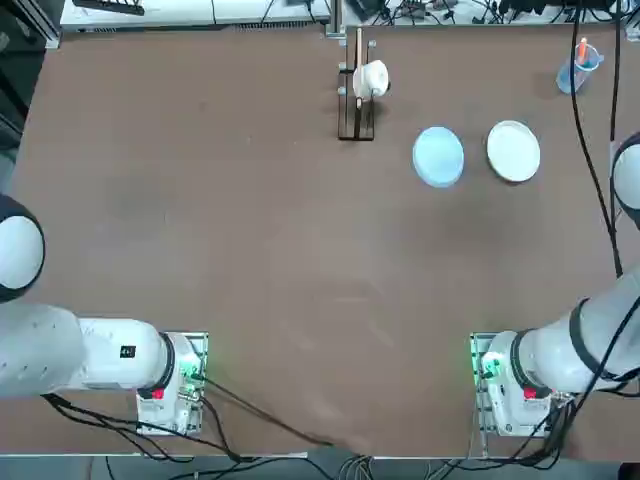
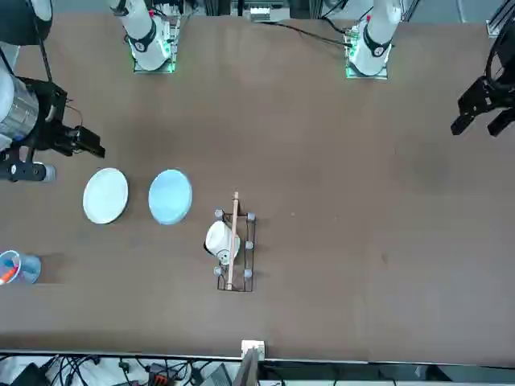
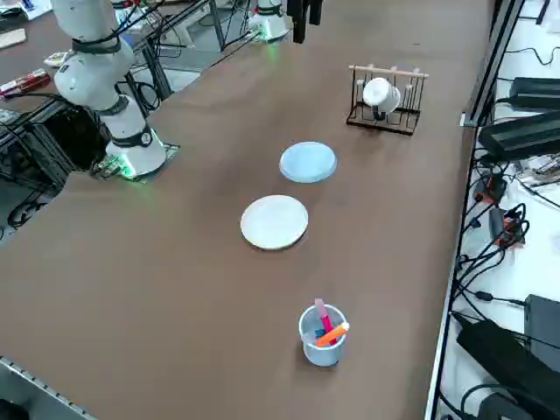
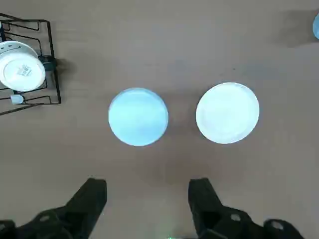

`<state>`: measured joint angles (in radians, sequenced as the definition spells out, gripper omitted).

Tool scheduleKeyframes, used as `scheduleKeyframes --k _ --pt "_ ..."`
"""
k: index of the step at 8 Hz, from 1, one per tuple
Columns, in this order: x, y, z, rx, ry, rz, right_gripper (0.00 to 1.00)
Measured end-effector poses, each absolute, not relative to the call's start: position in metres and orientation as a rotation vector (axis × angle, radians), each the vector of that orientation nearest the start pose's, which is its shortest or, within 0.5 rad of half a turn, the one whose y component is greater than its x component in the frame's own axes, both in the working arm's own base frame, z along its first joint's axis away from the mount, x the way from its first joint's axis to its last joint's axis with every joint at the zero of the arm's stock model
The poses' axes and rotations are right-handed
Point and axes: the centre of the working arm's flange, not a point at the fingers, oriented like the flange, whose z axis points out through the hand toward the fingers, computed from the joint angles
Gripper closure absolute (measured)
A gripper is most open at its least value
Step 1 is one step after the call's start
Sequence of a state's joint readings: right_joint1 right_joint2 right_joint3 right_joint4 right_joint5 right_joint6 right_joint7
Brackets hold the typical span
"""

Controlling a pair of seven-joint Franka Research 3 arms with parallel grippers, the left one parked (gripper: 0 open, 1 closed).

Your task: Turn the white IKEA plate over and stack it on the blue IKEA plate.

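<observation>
The white IKEA plate (image 1: 513,151) lies flat on the brown table, at the far right. Just to its left, with a small gap between them, lies the blue IKEA plate (image 1: 438,156). Both also show in the front view, as white plate (image 2: 105,195) and blue plate (image 2: 170,195), and in the side view, as white plate (image 3: 275,221) and blue plate (image 3: 307,162). My right gripper (image 4: 148,199) hangs open and high above the table, on the near side of the two plates, with nothing between its fingers (image 4: 94,196). From the wrist I see the white plate (image 4: 228,113) and the blue plate (image 4: 138,116).
A dark wire rack (image 1: 356,105) holding a white cup (image 1: 372,78) stands at the far middle of the table. A clear blue cup with pens (image 1: 578,68) sits near the far right corner. A black cable (image 1: 590,150) hangs by the right edge.
</observation>
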<state>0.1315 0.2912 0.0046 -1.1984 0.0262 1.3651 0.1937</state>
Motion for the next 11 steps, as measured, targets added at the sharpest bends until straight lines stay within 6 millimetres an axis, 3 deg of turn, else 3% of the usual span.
scheduleKeyframes --k 6,9,11 --pt "0.615 0.086 0.602 -3.13 0.067 0.214 0.0" --pt "0.62 0.077 0.561 -3.155 0.08 0.323 0.0" --pt "0.628 0.061 0.517 -3.165 0.113 0.245 0.0"
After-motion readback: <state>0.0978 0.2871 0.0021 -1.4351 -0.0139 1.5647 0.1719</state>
